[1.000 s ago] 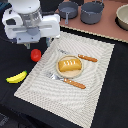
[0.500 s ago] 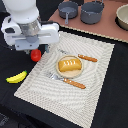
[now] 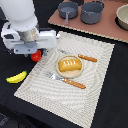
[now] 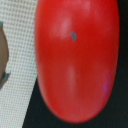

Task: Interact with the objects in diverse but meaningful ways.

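A red round tomato (image 3: 36, 56) lies at the edge of the woven placemat (image 3: 95, 95), on the exterior view's left. My gripper (image 3: 34, 50) hangs right over it, its fingertips showing below the white hand. The tomato (image 4: 75, 60) fills the wrist view, very close. A golden-orange scored bread loaf (image 3: 69, 65) sits on a round tan plate (image 3: 70, 74) mid-mat. A yellow banana (image 3: 16, 77) lies on the black table beside the mat. The small white piece's end shows just right of the hand.
A wooden-handled fork (image 3: 69, 81) and knife (image 3: 86, 58) flank the plate. Two grey pots (image 3: 68, 10) (image 3: 92, 12) and a bowl (image 3: 123, 17) stand on a brown board at the back.
The arm has come down and a little forward over the tomato. The tomato, loaf and banana have not moved.
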Available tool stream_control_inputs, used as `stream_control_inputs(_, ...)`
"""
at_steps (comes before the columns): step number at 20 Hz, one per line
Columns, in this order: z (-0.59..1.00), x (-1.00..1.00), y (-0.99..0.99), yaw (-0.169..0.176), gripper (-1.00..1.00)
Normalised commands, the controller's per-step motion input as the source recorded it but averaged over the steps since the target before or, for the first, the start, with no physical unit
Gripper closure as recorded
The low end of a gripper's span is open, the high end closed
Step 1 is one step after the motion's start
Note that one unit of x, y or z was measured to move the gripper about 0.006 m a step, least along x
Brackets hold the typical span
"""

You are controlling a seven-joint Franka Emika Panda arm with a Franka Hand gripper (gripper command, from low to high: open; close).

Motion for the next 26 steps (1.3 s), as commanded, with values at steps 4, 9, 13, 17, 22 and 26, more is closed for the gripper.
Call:
stream_control_inputs(4, -0.24, 0.00, 0.12, 0.000, -1.00)
stream_control_inputs(9, -0.17, 0.01, 0.09, 0.000, 1.00)
stream_control_inputs(13, -0.13, 0.06, 0.05, 0.000, 1.00)
stream_control_inputs(17, -0.14, 0.06, 0.03, 0.000, 1.00)
stream_control_inputs(22, 0.34, 0.12, -0.03, 0.000, 1.00)
stream_control_inputs(26, 1.00, 0.22, -0.03, -0.013, 1.00)
